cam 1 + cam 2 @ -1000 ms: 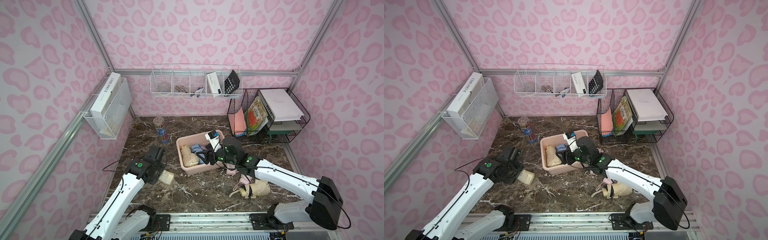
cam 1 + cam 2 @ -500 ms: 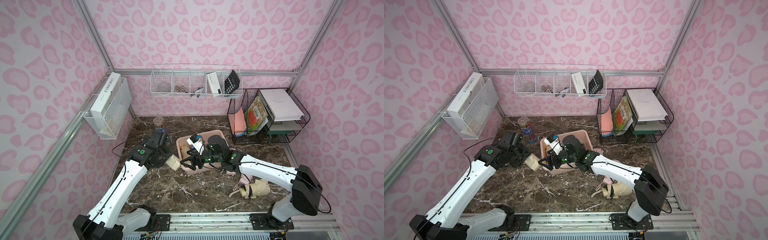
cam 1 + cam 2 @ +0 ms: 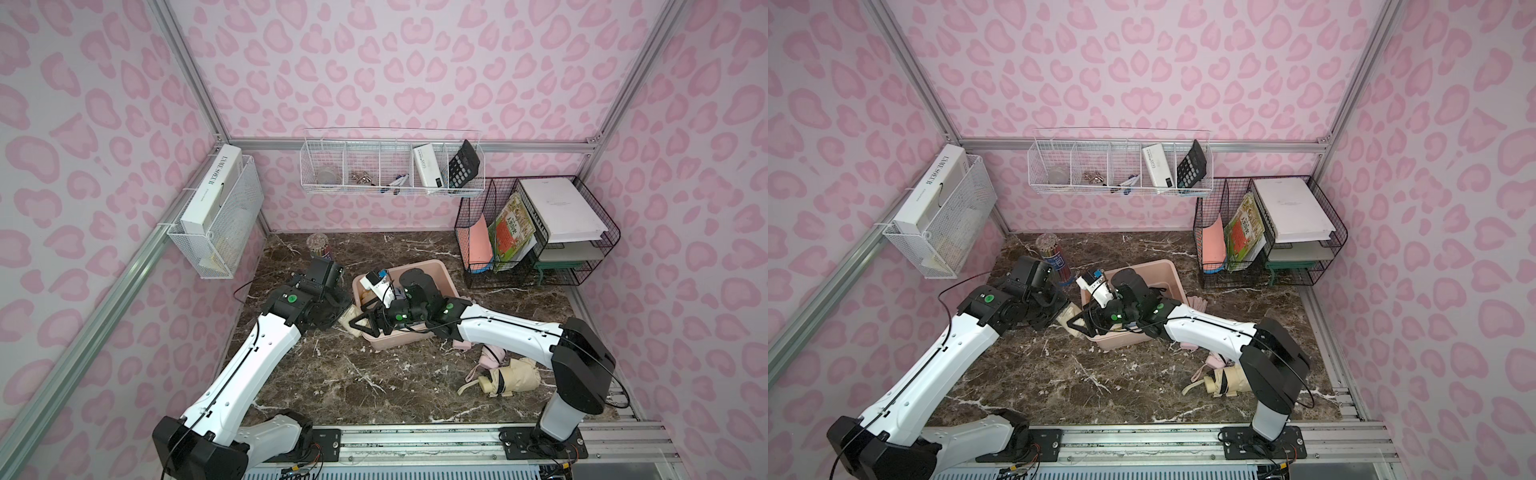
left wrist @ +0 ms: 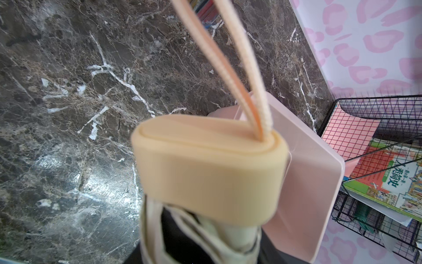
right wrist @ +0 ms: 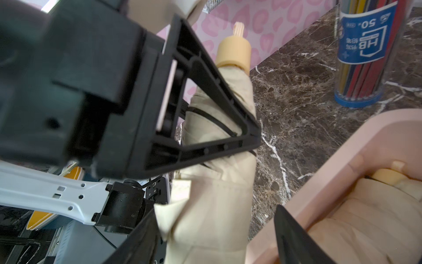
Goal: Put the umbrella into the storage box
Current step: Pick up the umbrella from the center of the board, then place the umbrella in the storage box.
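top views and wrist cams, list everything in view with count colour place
storage box: 1, peach-pink, mid table
held umbrella: 1, cream, in left gripper beside box
boxed umbrella: at least 1, cream, inside storage box
loose umbrella: 1, cream, table by right arm
pink umbrella: at least 1, pink, under right arm
pencil tub: 1, clear, blue label, near back wall
back basket: 1, white wire, back wall
side basket: 1, white wire, side wall
calculator: 1, black, in back basket
file rack: 1, black wire, back corner
table: 1, dark marble, below all
left gripper: 1, black, shut on held umbrella
right gripper: 1, black, open beside held umbrella
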`<action>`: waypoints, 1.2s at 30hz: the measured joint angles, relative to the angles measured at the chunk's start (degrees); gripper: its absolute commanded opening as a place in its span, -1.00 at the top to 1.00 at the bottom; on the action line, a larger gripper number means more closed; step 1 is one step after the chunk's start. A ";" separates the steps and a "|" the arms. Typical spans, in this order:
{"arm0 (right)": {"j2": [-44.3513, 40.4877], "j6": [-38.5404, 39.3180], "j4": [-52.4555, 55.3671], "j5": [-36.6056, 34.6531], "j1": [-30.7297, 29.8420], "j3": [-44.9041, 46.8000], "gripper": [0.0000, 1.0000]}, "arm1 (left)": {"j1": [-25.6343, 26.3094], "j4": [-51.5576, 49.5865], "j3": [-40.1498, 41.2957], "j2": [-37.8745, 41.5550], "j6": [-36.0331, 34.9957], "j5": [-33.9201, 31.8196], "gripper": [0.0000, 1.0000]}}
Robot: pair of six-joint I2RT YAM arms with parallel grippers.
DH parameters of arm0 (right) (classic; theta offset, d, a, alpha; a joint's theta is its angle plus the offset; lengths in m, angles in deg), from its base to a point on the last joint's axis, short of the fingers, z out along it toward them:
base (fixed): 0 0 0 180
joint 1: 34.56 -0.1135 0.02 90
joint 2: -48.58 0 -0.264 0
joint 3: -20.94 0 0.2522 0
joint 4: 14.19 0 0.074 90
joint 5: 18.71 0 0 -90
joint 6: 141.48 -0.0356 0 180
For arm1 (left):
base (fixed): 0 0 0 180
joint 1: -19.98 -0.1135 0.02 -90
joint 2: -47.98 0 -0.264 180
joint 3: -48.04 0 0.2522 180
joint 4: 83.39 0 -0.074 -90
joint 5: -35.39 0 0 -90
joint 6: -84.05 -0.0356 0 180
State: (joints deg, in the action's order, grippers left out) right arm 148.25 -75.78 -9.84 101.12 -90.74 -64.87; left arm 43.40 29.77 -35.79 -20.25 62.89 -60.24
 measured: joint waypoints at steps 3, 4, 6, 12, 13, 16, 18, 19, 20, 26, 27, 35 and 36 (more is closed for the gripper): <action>1.20 -1.20 -0.42 0.61 0.02 -0.66 -0.08 | 0.00 0.42 -0.15 -0.17 0.00 0.17 0.71; 1.51 -1.29 -0.74 0.98 0.07 -0.76 0.01 | 0.00 0.48 -0.15 -0.22 0.00 0.15 0.70; 2.08 -2.40 -1.53 1.46 0.04 -1.07 0.24 | 0.00 0.96 -0.09 -0.33 0.00 -0.02 0.65; 2.23 -4.13 -2.82 1.57 0.26 -0.63 0.62 | -0.07 2.75 0.55 -0.42 -0.26 0.00 -0.09; 1.97 -4.44 -3.06 1.36 0.35 -0.20 0.66 | -0.04 3.13 0.76 -0.42 -0.37 0.24 -0.41; 0.68 -6.10 -4.11 0.15 1.07 1.66 0.80 | 0.00 5.09 1.46 0.02 -1.18 0.96 -0.96; -0.33 -6.51 -4.87 -1.33 1.97 3.37 0.84 | 0.00 6.73 1.70 0.81 -1.44 1.01 -0.96; -0.81 -7.56 -4.96 -1.81 2.47 4.11 0.85 | 0.02 7.45 1.81 1.20 -1.64 0.79 -0.97; -1.44 -8.22 -4.96 -2.54 3.10 5.01 0.86 | 0.09 8.13 1.99 1.68 -1.68 0.39 -0.96; -7.04 -9.84 -4.98 -6.73 6.34 10.05 0.86 | -0.02 12.55 6.10 6.14 -2.89 -3.02 -0.96; -8.70 -9.92 -4.66 -7.61 6.75 11.19 0.87 | -0.09 13.07 6.84 6.84 -3.06 -3.52 -0.96; -18.27 -8.37 5.92 -17.46 9.79 15.50 0.86 | -0.59 17.44 11.63 7.93 -7.78 -4.42 -0.85; -18.53 -7.87 8.07 -19.28 10.10 15.45 0.86 | -0.70 17.92 12.04 7.41 -8.66 -3.96 -0.83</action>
State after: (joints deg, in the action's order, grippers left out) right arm 129.72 -83.64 -1.77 81.84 -80.65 -49.42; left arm 42.70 47.70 -23.74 -12.84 54.23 -64.20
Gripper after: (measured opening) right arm 0.187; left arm 0.929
